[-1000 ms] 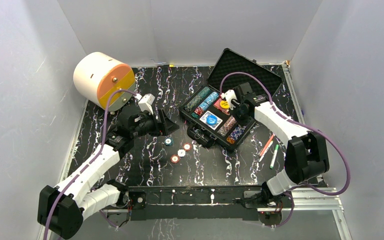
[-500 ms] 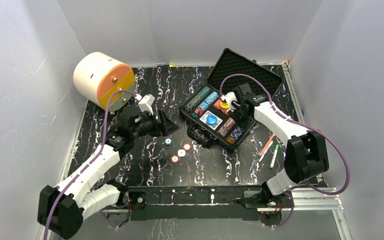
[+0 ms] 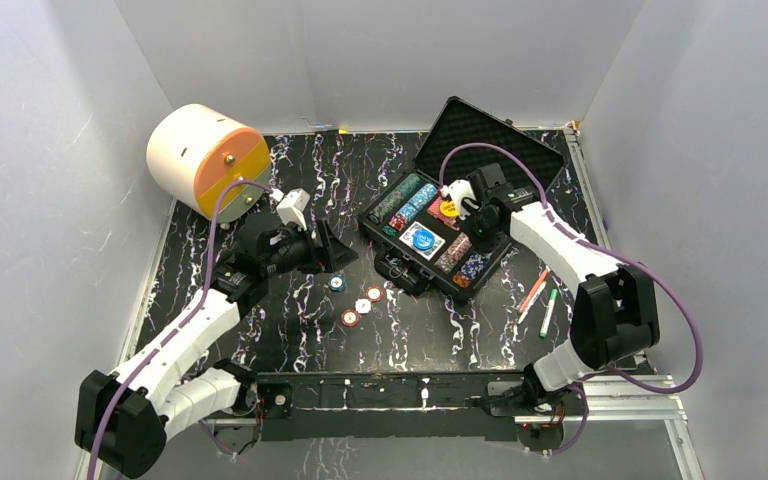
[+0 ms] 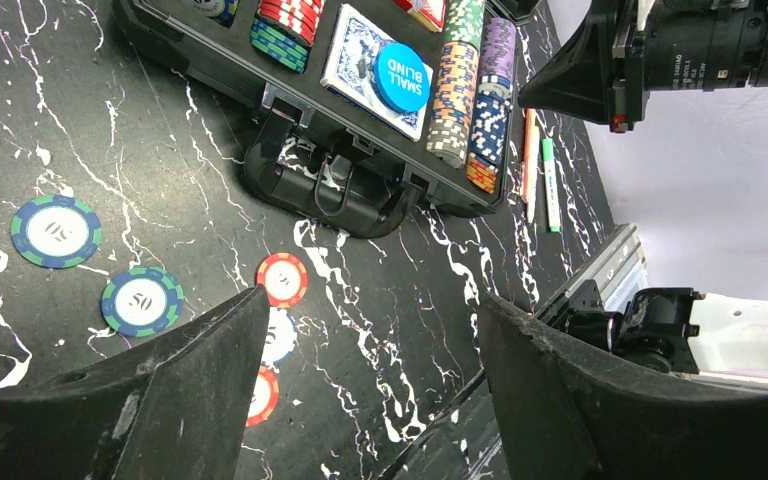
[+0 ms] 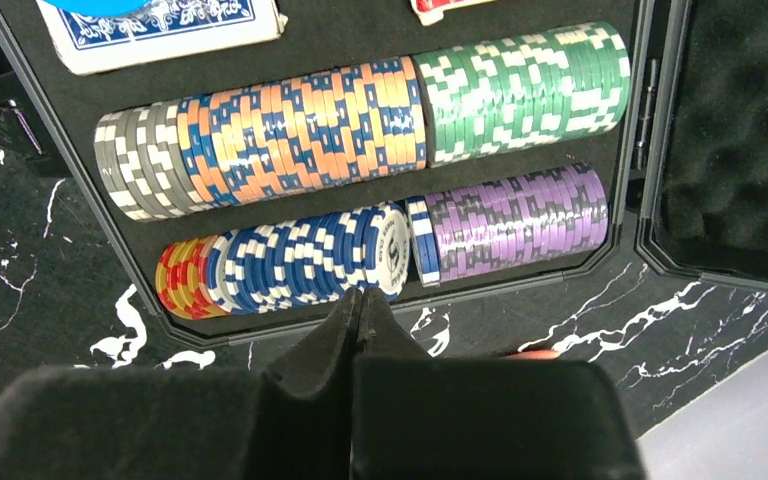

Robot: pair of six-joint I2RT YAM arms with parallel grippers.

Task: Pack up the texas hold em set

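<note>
The black hard case [image 3: 397,262] lies open at centre right, its foam lid [image 3: 490,135] tipped back. It holds rows of multicoloured chips [image 5: 290,125], a card deck with a blue "SMALL BLIND" disc [image 4: 401,75] and a yellow disc [image 3: 448,208]. Several loose chips lie left of the case: teal [image 3: 336,283], red [image 3: 374,293], white [image 3: 362,305], red [image 3: 350,318]. My left gripper [image 4: 372,300] is open and empty above them [image 3: 332,250]. My right gripper [image 5: 360,295] is shut and empty, with its tips at the case's near-right edge by the blue chip row [image 5: 300,255].
A white-and-orange round drawer unit [image 3: 205,160] stands at the back left. A red pen [image 3: 533,290] and a green pen [image 3: 548,310] lie right of the case. White walls close in the black marbled table [image 3: 290,180] on three sides.
My right gripper has shifted slightly over the case's right side. The left arm and the loose chips have not moved.
</note>
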